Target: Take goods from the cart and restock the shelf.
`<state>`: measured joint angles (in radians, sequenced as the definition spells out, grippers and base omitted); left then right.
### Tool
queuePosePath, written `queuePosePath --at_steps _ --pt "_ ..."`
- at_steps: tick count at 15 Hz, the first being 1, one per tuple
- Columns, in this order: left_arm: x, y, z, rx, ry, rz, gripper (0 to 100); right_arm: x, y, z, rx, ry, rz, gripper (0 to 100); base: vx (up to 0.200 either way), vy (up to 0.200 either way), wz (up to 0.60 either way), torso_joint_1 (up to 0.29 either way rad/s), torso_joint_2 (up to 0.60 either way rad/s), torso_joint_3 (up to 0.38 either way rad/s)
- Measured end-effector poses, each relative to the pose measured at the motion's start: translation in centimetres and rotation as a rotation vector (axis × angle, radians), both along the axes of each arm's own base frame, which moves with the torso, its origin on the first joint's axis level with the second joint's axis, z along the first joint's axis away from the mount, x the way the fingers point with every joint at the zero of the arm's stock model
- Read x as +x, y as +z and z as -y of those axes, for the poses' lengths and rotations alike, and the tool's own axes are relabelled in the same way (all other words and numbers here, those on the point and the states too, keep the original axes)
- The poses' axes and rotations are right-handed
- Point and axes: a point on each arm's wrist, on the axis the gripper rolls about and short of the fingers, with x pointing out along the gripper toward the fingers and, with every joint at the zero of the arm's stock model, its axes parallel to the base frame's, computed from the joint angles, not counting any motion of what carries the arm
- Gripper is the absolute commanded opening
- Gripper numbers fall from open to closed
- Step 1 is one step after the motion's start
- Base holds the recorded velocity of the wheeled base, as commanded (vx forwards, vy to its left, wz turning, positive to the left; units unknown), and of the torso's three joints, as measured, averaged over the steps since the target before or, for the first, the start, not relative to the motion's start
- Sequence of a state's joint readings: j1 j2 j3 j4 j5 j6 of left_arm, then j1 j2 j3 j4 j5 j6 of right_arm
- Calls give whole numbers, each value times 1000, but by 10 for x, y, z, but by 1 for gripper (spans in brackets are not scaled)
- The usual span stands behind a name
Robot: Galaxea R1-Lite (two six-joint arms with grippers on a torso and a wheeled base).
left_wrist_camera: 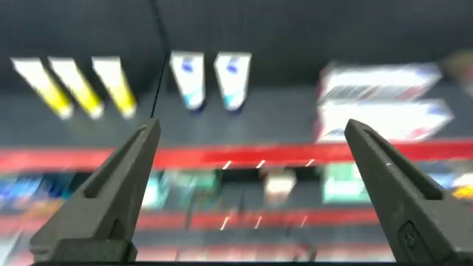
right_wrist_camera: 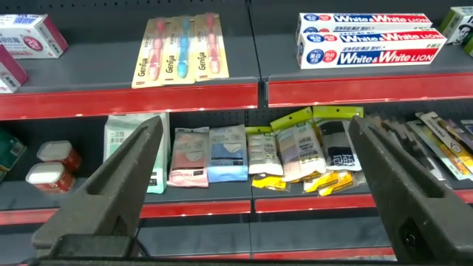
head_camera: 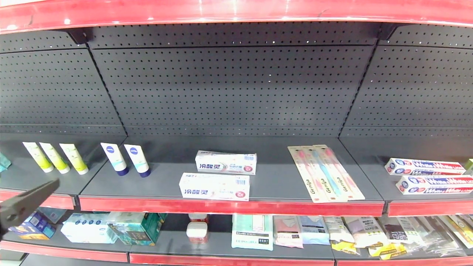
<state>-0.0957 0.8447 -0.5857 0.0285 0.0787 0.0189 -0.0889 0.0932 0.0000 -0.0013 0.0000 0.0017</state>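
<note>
The grey shelf (head_camera: 170, 184) with a red front lip holds two white toothpaste boxes (head_camera: 216, 184) in the middle and toothbrush packs (head_camera: 325, 173) to their right. My left gripper (left_wrist_camera: 251, 127) is open and empty, in front of the shelf's left part. It faces the blue-capped tubes (left_wrist_camera: 211, 80) and the toothpaste boxes (left_wrist_camera: 380, 103). One of its fingers (head_camera: 31, 199) shows at the lower left of the head view. My right gripper (right_wrist_camera: 255, 122) is open and empty too, held in front of the lower shelf below the toothbrush packs (right_wrist_camera: 177, 50).
Yellow-green tubes (head_camera: 55, 157) and two blue-capped tubes (head_camera: 127, 159) stand at the left, and red-and-blue toothpaste boxes (head_camera: 430, 175) lie at the right. The lower shelf carries tissue packs (head_camera: 88, 227), jars (head_camera: 196, 231) and bagged goods (right_wrist_camera: 295, 148). Bare shelf lies behind the boxes.
</note>
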Motion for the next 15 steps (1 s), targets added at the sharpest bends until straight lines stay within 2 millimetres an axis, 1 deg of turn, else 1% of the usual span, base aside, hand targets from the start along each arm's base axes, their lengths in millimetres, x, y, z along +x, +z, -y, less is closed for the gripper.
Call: queuePosePath --at_steps 1,3,6,8,9,10,12,15 --pt "25 -5 0 21 24 -90 100 0 0 0 0 0 0 100 0 0 0 0 0 0" --pt "65 -25 -3 46 58 -252 100 0 0 0 0 0 0 100 0 0 0 0 0 0" --pt "106 -59 -7 65 94 -412 100 0 0 0 0 0 -1 100 0 0 0 0 0 0" --pt "127 -77 -7 73 98 -470 100 0 0 0 0 0 -1 100 0 0 0 0 0 0" --pt "136 -84 -3 77 81 -486 100 0 0 0 0 0 -1 100 0 0 0 0 0 0" --pt "140 -90 0 81 65 -513 100 0 0 0 0 0 -1 100 0 0 0 0 0 0" --pt "151 -100 5 85 46 -543 100 0 0 0 0 0 -1 100 0 0 0 0 0 0" --pt "166 -106 14 65 20 -533 100 0 0 0 0 0 -1 100 0 0 0 0 0 0"
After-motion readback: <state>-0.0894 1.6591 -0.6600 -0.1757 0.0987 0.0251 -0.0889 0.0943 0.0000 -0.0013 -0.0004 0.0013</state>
